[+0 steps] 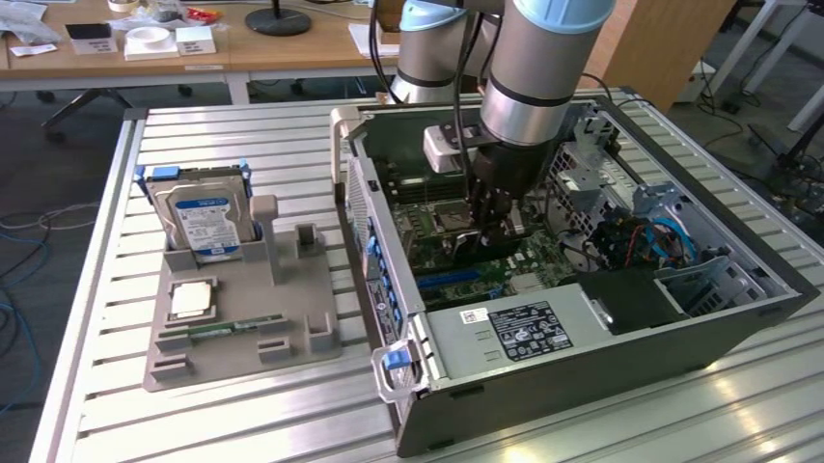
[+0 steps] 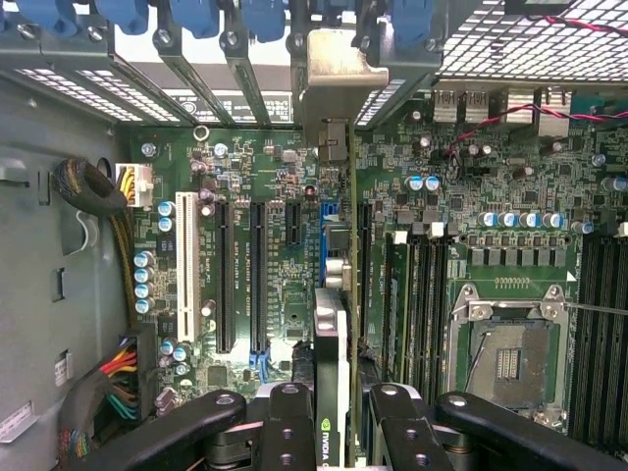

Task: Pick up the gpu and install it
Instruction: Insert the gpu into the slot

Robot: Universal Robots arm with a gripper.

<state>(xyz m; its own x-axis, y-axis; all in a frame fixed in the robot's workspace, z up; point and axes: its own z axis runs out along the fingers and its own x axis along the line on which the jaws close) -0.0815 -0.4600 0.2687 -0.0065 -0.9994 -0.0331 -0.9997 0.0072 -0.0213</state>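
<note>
Black and silver gpu [image 2: 331, 343] edge-on in tool [image 2: 339, 427], over motherboard [image 2: 285, 245], cable bundle [image 2: 98, 196] nearby

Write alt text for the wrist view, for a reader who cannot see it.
The fingers clamp the gpu edge-on over the motherboard inside an open computer case, its metal bracket at the rear slot openings. An empty CPU socket lies beside it.
</note>
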